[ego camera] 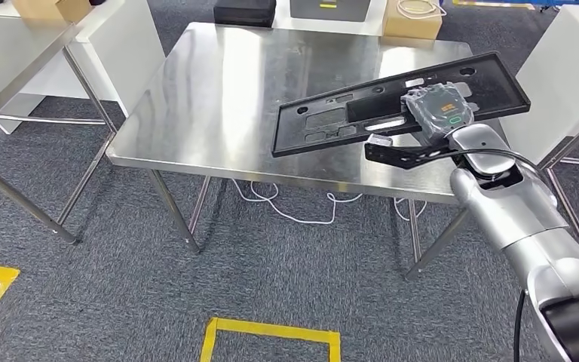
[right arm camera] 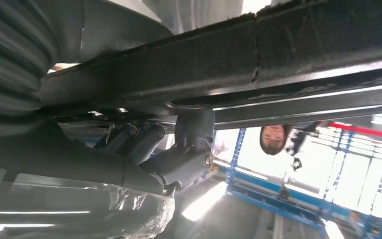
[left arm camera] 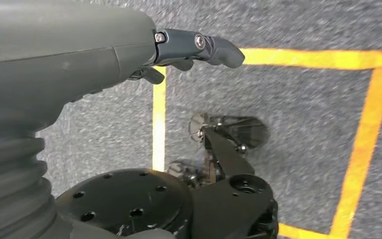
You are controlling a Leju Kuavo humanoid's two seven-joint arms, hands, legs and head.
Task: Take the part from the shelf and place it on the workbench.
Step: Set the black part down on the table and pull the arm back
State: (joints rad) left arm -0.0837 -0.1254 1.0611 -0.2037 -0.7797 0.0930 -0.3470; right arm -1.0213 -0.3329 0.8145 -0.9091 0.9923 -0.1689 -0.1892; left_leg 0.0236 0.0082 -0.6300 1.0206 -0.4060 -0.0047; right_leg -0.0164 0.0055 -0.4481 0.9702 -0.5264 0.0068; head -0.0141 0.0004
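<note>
We hold the black panel [ego camera: 392,105] level in our right hand [ego camera: 441,113], fingers clamped on it, above the table's [ego camera: 219,90] three-o'clock side; left hand [left arm camera: 199,47] hangs, fingers loosely apart.

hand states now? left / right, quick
Left hand: holds nothing, fingers stretched out over the grey carpet, open.
Right hand: grips the long flat black plastic part above the steel workbench.
</note>
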